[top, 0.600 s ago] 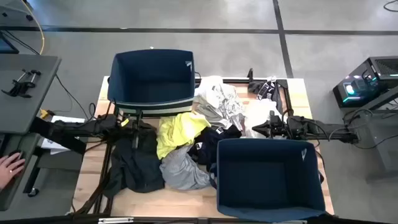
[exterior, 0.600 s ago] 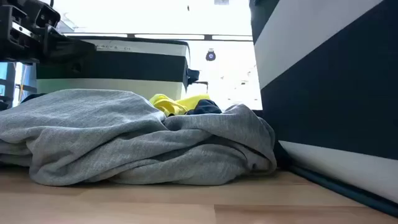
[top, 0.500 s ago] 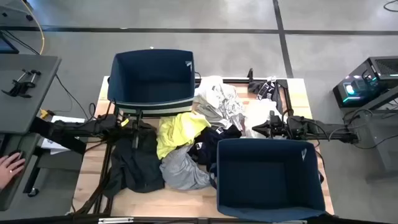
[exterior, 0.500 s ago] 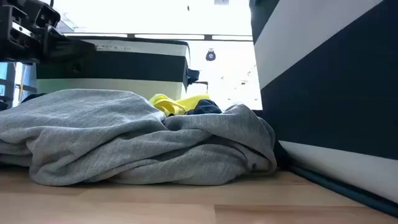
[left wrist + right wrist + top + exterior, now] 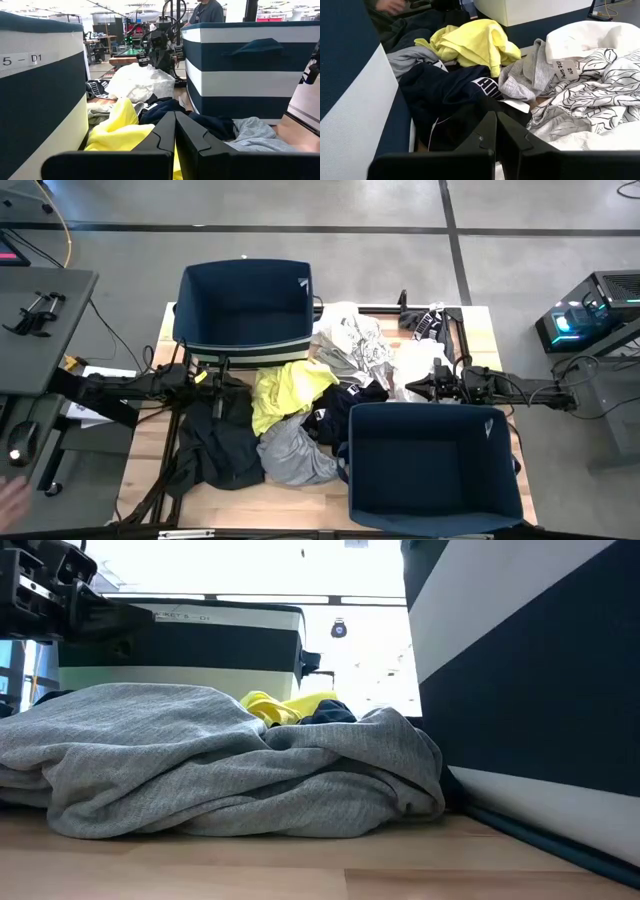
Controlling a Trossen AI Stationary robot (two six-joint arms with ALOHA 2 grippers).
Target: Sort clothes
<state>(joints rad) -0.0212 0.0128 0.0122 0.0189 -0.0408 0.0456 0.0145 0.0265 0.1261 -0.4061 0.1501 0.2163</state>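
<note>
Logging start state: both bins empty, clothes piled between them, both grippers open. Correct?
Not quite: both the left gripper and right gripper are shut, as each wrist view shows. The bins are empty and the clothes lie between them.

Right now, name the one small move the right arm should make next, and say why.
Probably open the right gripper and ease it toward the dark navy garment. It is shut and holds nothing, that garment lies just ahead of it, and both bins look empty. The left gripper waits shut.
</note>
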